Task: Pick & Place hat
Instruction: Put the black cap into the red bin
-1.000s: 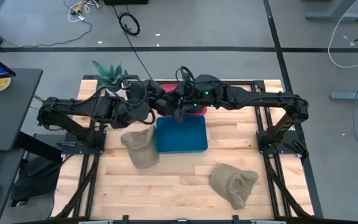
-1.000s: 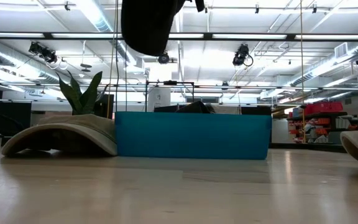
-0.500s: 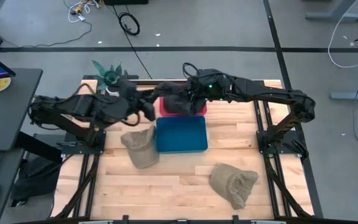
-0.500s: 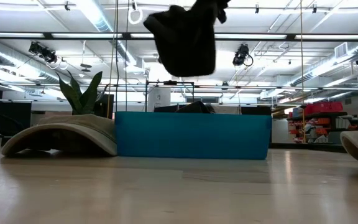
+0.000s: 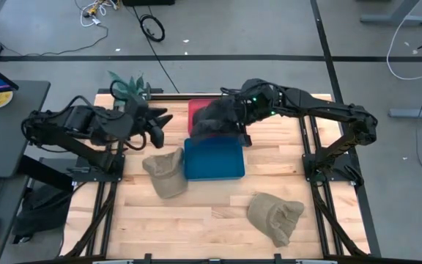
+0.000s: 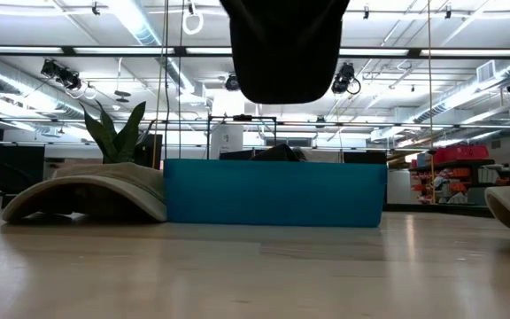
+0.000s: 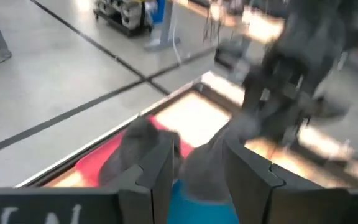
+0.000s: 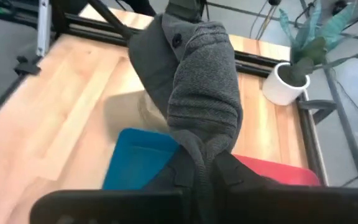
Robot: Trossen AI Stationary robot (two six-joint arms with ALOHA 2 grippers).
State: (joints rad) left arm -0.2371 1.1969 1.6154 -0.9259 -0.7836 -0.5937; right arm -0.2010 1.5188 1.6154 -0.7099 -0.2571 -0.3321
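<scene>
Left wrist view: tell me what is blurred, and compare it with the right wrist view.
Left wrist view: the right arm and dark hat beyond are smeared, the left hand sharper. Right wrist view: the dark hat shows crisp knit texture.

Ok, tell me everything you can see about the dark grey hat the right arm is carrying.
The dark grey hat looks like soft knitted fabric, with a smoother panel and a small button on one side. It hangs limp and bunched, pinched at one end in the right gripper, whose jaws are shut on it. It is in the air, touching nothing else, above the near edge of the red bin and the far edge of the blue bin. In the low view it dangles well above the blue bin.
</scene>
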